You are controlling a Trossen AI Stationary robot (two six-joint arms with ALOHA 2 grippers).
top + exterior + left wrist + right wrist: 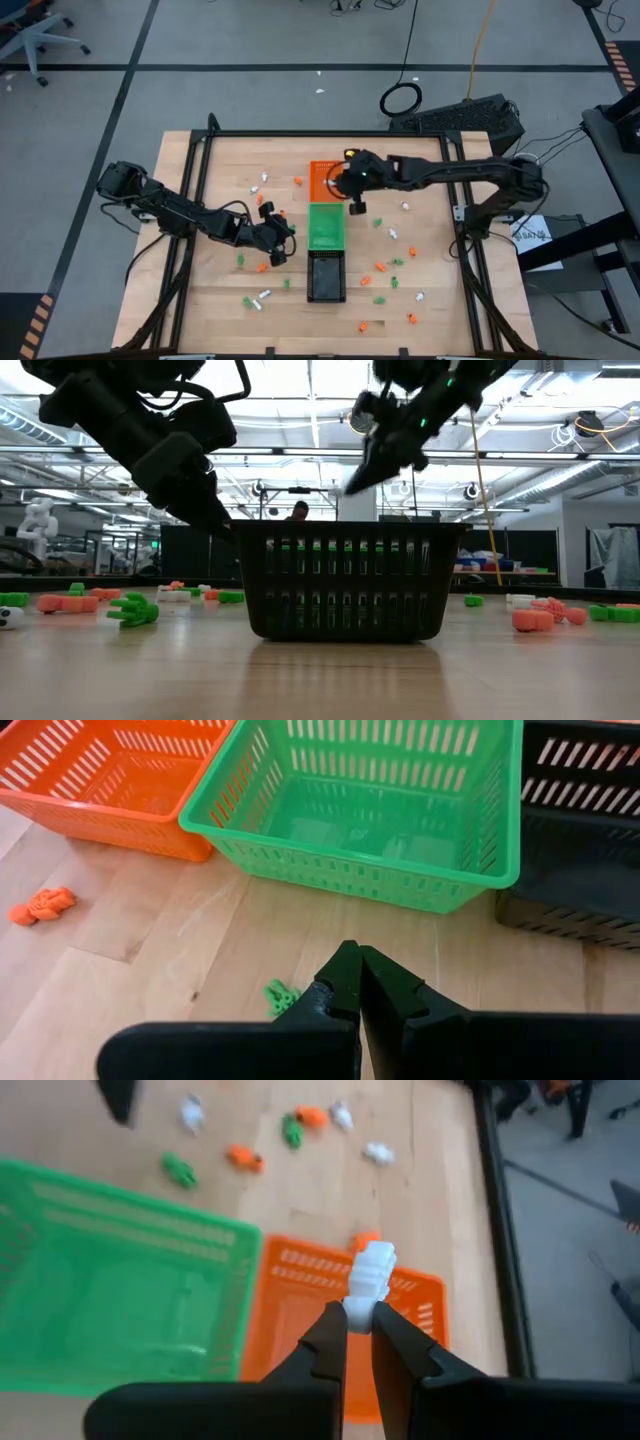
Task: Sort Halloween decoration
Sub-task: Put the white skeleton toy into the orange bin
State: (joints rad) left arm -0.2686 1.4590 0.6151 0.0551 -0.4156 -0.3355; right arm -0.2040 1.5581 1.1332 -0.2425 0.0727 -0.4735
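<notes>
My right gripper (360, 1323) is clamped on a white trinket (369, 1275) above the orange tray (310, 1315). White probably belongs elsewhere; I should carry it toward 6 o'clock to the black tray (327, 277). My left gripper (358, 982) is closed, empty, beside the green tray (350, 810).

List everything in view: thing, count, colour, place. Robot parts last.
orange tray: one, orange, far end of the tray row at table centre.
green tray: one, green, middle of the row.
black tray: one, black, near end of the row.
trinkets: dozens, orange, green and white, scattered on the table on both sides of the trays.
white trinket: one, white, pinched in the right gripper.
left gripper: shut, empty, low beside the green tray.
right gripper: shut on the white trinket, raised over the orange tray.
</notes>
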